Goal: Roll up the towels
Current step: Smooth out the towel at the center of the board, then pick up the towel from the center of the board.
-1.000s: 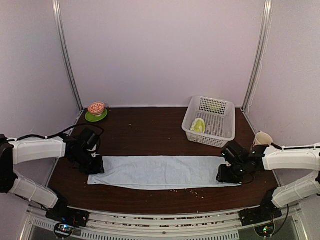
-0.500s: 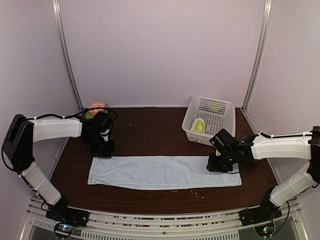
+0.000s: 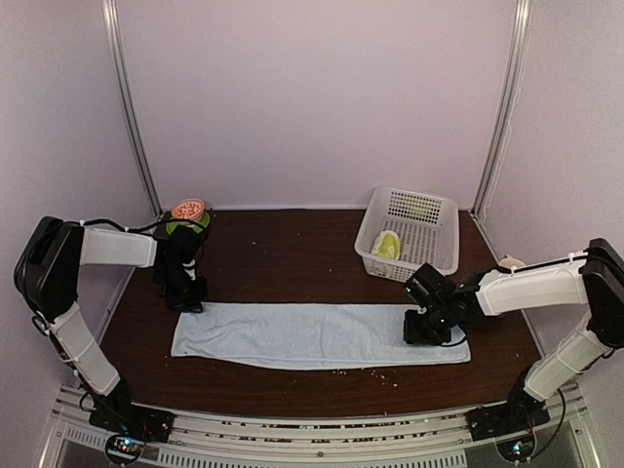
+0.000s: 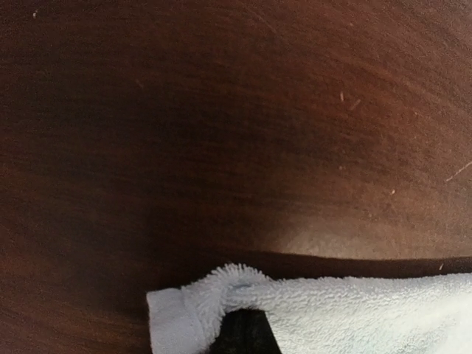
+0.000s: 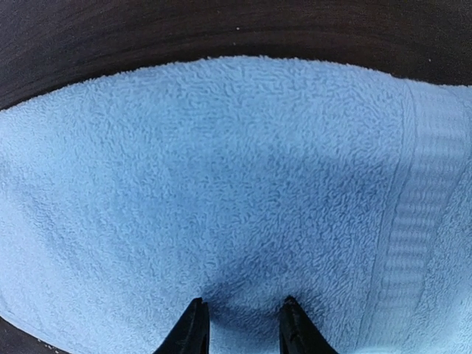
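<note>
Blue towel (image 3: pixel 312 334): left gripper (image 3: pixel 188 301) just clamped its 10 o'clock corner; right gripper (image 3: pixel 425 331) narrowing at 3 o'clock, grip unclear. Roll starts prob.

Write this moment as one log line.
left gripper: shut on blue towel corner | right gripper: open, tips on towel's right end | yellow-green item: in basket

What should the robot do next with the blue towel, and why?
Probably close the right fingers on the right end of the light-blue towel. They stand slightly apart, pressed into the flat towel, while the left fingers are already shut on its far-left corner.
</note>
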Controlling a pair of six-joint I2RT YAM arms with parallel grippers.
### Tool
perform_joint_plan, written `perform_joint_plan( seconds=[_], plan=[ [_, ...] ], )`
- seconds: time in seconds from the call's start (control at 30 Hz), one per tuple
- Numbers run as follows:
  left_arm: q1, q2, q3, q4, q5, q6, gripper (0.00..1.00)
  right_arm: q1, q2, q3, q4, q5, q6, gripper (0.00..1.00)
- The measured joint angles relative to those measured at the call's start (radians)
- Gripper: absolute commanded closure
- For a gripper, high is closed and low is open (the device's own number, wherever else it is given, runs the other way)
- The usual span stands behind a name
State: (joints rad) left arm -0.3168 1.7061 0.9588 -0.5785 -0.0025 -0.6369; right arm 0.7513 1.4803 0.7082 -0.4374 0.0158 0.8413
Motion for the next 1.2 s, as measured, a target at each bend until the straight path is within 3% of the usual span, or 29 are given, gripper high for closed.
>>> perform_joint_plan(
  seconds=[0.27, 0.57, 0.8, 0.9, 1.03, 1.2],
  plan=[
    [0.085, 0.013, 0.002, 0.059, 0.034, -0.008, 1.00, 0.001, -0.032, -0.055, 0.075, 0.012, 0.023, 0.67],
    [0.095, -0.002, -0.021, 0.086, 0.048, -0.024, 1.00, 0.004, -0.061, -0.095, 0.128, 0.011, 0.053, 0.62],
    [0.089, -0.080, -0.079, 0.057, 0.059, -0.007, 0.68, 0.005, -0.105, -0.084, 0.051, 0.003, 0.052, 0.46],
    [0.053, -0.161, -0.096, -0.015, 0.059, 0.004, 0.62, 0.003, -0.137, -0.024, -0.040, 0.015, 0.040, 0.46],
    [-0.073, -0.275, -0.094, -0.069, 0.058, 0.007, 0.61, -0.033, -0.201, 0.041, -0.090, 0.059, 0.020, 0.47],
    [-0.233, -0.324, -0.093, -0.085, 0.051, -0.010, 0.63, -0.160, -0.285, -0.003, -0.115, 0.122, 0.014, 0.47]
  ],
)
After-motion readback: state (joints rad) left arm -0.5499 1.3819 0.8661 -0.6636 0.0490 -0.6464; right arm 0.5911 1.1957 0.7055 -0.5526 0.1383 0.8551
